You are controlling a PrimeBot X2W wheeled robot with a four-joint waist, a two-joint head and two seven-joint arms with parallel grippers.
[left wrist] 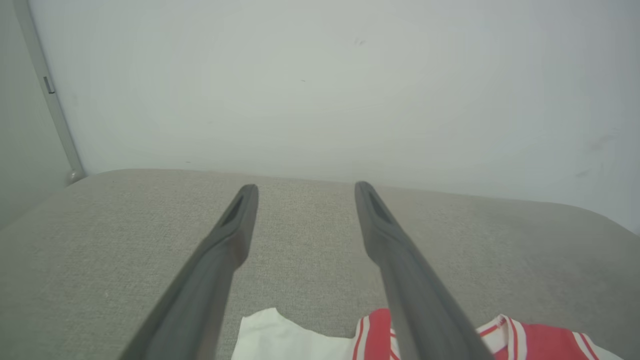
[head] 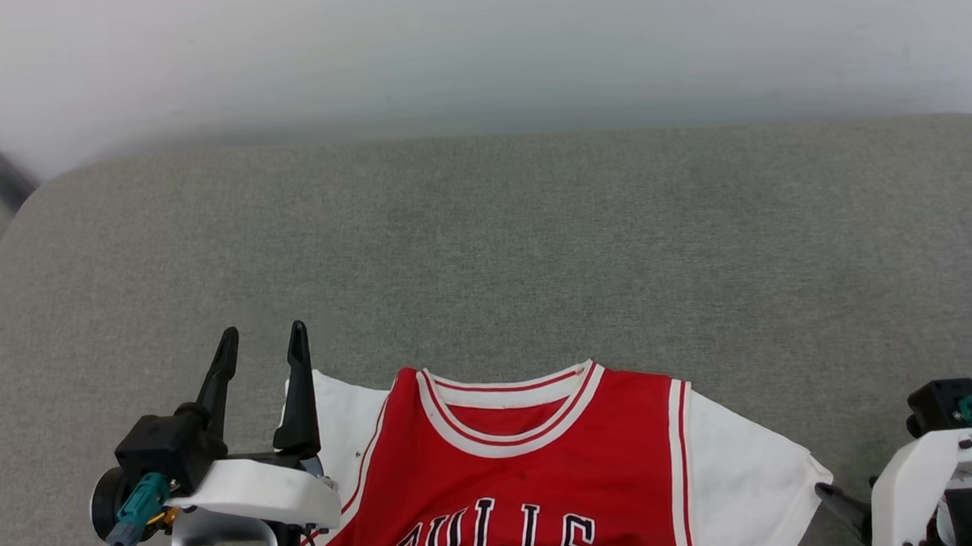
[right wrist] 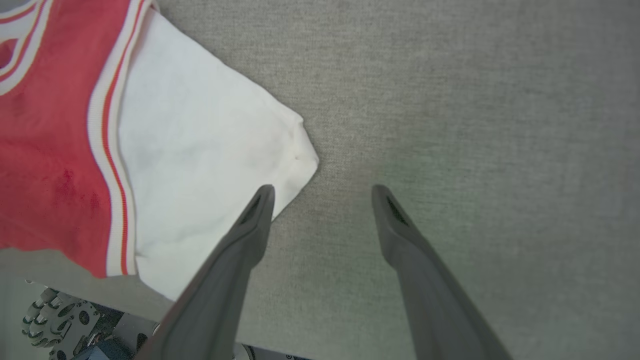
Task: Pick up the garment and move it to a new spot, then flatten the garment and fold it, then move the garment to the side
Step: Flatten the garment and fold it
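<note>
Black, white-outlined letters, cut off at the lower picture edge, seem to read "BULLS" on the red jersey T-shirt (head: 626,464) with white short sleeves. It lies flat at the near edge of the grey woven cushion (head: 484,240), collar toward the cushion's far edge, long axis near-to-far. Above the cushion, the left gripper (head: 263,332) and right gripper (right wrist: 324,190) both gape wide, holding nothing.

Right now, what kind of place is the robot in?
Probably a plain indoor room: a grey padded fabric surface against a bare white wall, with a red jersey laid on it.
</note>
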